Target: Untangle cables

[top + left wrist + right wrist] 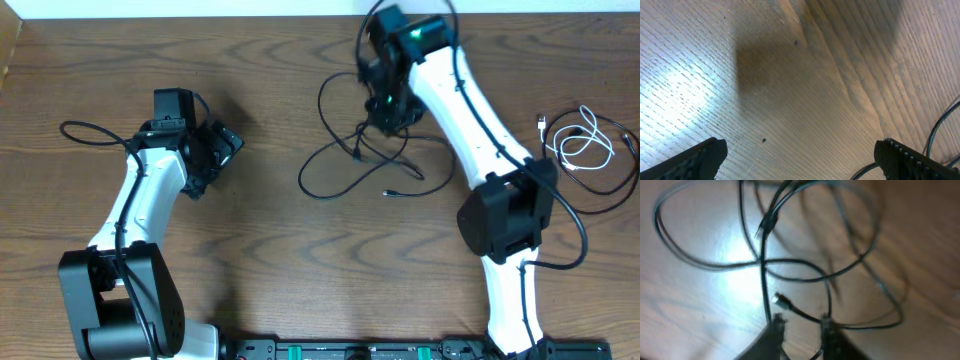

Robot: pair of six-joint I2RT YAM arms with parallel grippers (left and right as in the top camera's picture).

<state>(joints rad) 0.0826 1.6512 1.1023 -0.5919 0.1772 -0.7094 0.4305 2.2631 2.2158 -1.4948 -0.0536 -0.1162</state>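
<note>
I judge the work partly done: the white cable [582, 140] lies well apart from the black tangle [365, 160], whose loops lie crossed under my narrowly parted right gripper [800, 327], while my left gripper [800, 152], near the tangle, gapes wide and empty.

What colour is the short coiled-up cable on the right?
White cable; the overhead view shows it best.

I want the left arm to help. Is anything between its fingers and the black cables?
Nothing visible does. Only bare wooden table lies between the open left fingers and the tangled black cables.
</note>
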